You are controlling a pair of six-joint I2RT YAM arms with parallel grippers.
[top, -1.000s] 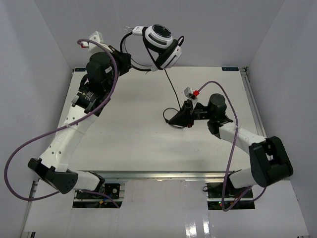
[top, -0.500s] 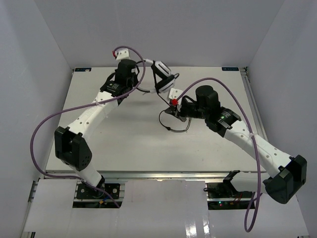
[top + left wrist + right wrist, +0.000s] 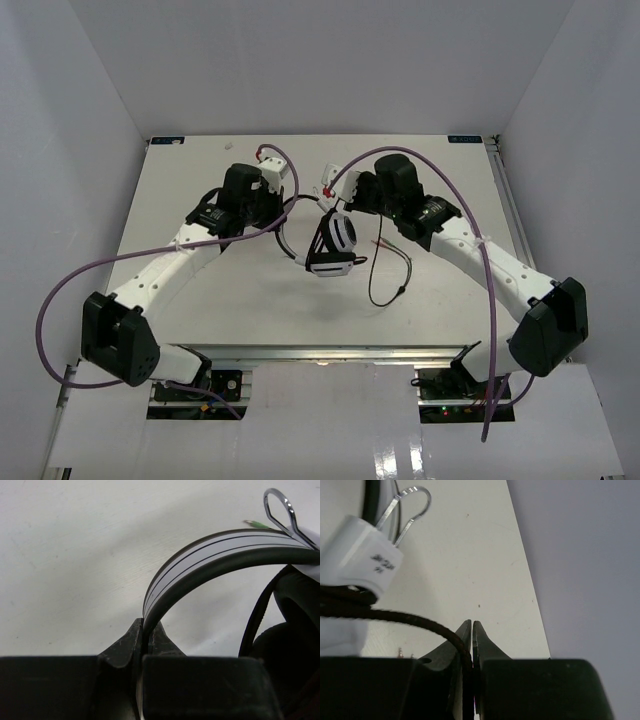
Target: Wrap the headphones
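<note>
My left gripper (image 3: pixel 146 629) is clamped tight on the headband (image 3: pixel 210 547) of the headphones (image 3: pixel 335 242). The band arches up and to the right of those jaws toward the ear cups (image 3: pixel 295 635). My right gripper (image 3: pixel 471 630) is pinched shut on the cord (image 3: pixel 405 616), which runs left from its jaws to the cups. The slack tail (image 3: pixel 369 285) drops below the right jaws, so I judge that arm nearer for winding.

We looked down from overhead; each wrist camera peered close past its jaws at the shared headphones (image 3: pixel 225 545).
</note>
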